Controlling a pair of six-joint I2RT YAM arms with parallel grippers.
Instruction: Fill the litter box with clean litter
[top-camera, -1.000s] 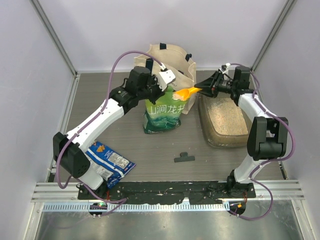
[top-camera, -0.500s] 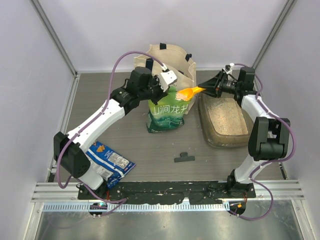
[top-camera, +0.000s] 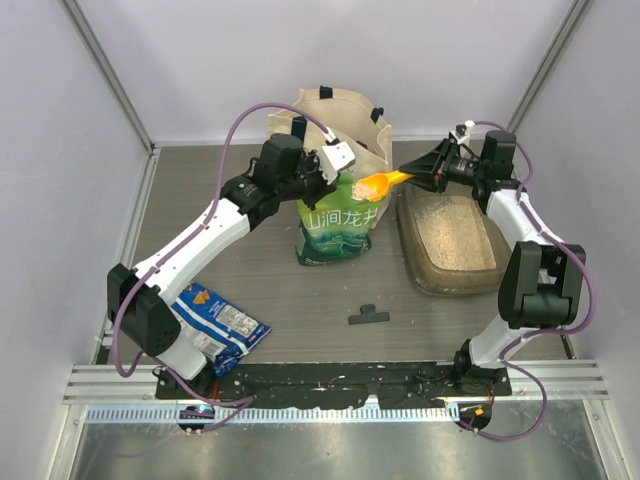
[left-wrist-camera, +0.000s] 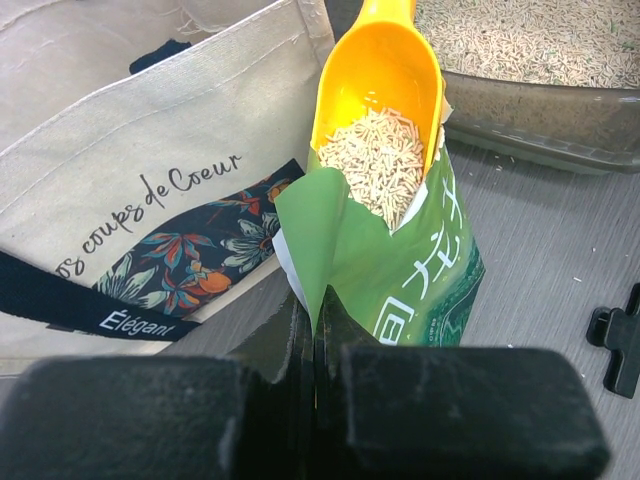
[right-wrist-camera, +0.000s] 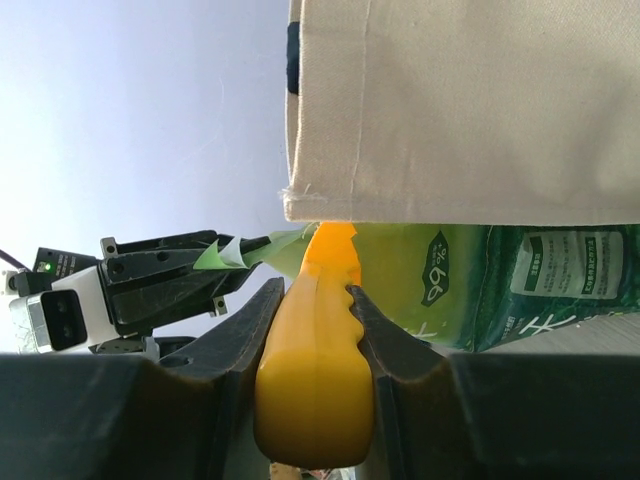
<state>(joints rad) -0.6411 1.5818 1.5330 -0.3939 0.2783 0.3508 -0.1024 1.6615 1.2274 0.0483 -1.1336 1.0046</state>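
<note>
Scoop (left-wrist-camera: 380, 70) yellow-orange. Litter (left-wrist-camera: 375, 165) pale beige. Pouch (left-wrist-camera: 400, 280) green, white characters. Tote (left-wrist-camera: 170, 130) cream, navy straps, floral panel in orange and teal, black script. Litter box (top-camera: 450, 284) translucent grey-brown. Snack bag (top-camera: 222, 322) blue. Clip (top-camera: 368, 316) black. Surface (top-camera: 250, 270) grey woodgrain.

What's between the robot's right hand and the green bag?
A yellow scoop, loaded with litter. The right gripper holds its handle, its bowl over the green bag; the top view shows it.
</note>
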